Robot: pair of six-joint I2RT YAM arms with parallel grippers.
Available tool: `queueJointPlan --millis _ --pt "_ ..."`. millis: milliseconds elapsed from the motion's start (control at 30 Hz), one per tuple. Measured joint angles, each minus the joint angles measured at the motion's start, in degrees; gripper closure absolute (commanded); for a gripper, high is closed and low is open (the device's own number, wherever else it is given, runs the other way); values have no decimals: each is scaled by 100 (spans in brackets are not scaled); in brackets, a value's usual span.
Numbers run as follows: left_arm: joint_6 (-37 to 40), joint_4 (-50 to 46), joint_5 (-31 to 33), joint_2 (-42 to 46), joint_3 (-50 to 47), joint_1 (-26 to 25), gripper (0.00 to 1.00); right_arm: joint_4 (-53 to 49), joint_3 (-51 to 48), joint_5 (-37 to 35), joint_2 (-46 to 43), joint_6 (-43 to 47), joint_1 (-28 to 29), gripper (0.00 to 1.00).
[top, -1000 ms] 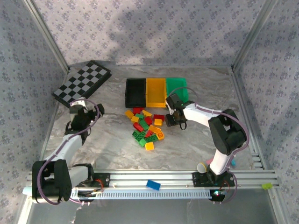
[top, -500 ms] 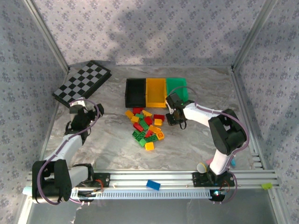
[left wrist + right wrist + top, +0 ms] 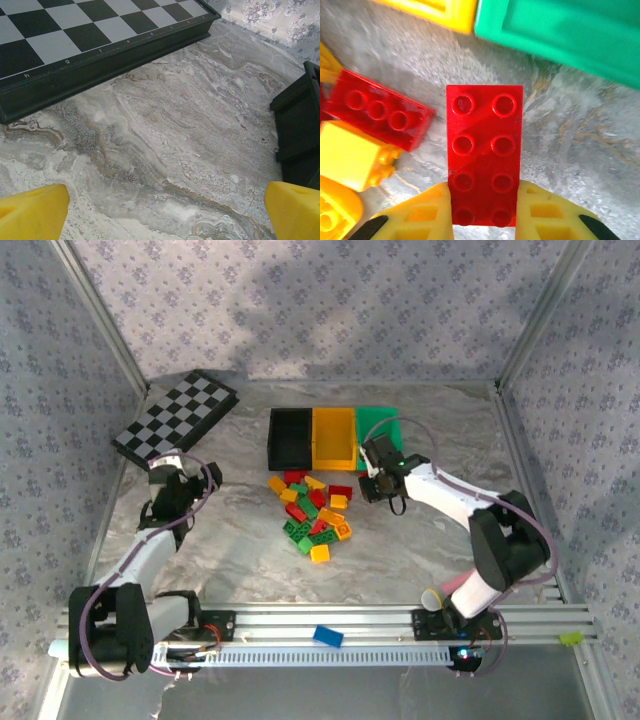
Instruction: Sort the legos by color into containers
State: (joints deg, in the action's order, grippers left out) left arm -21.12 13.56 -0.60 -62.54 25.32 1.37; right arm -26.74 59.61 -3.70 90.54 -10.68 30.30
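One checkered board (image 3: 175,418) lies well to the left of the yellow-orange bin (image 3: 333,435), on the marbled tabletop (image 3: 240,550). Also well left of that bin, and a little nearer the arm bases, the left hand (image 3: 162,212) sits over bare tabletop. Its yellow fingers (image 3: 32,212) are spread wide, with nothing between them.

The black bin (image 3: 289,437) touches the yellow-orange bin's left side. In front of the yellow-orange bin, near it but apart, the legos (image 3: 313,510) lie in a loose heap of red, yellow-orange and green bricks. A lone blue brick (image 3: 327,636) rests well in front of that bin, down on the rail between the arm bases.

Just off the yellow-orange bin's front right corner, the right hand (image 3: 482,205) is clamped tight on a red brick (image 3: 484,150). This two-by-four is studs up and pinched across its long sides at the near end. Its far end points toward the seam where the yellow-orange bin meets its right-hand neighbour. Whether the brick is clear of the tabletop I cannot tell.

The green bin (image 3: 378,420) touches the yellow-orange bin's right side, and the right arm crosses over its front part.
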Motion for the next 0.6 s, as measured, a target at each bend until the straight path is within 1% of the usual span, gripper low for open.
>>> queueJointPlan --millis 167,333,467,600 --pt "0 -2 2 11 0 0 0 -13 55 37 -479 -2 -208 79" --pt "0 -4 2 20 0 0 0 22 354 262 -520 -26 -621 80" --pt "0 -4 2 20 0 0 0 63 636 393 -398 -44 -874 80" --pt "0 -4 2 20 0 0 0 142 1158 581 37 -48 -1045 80"
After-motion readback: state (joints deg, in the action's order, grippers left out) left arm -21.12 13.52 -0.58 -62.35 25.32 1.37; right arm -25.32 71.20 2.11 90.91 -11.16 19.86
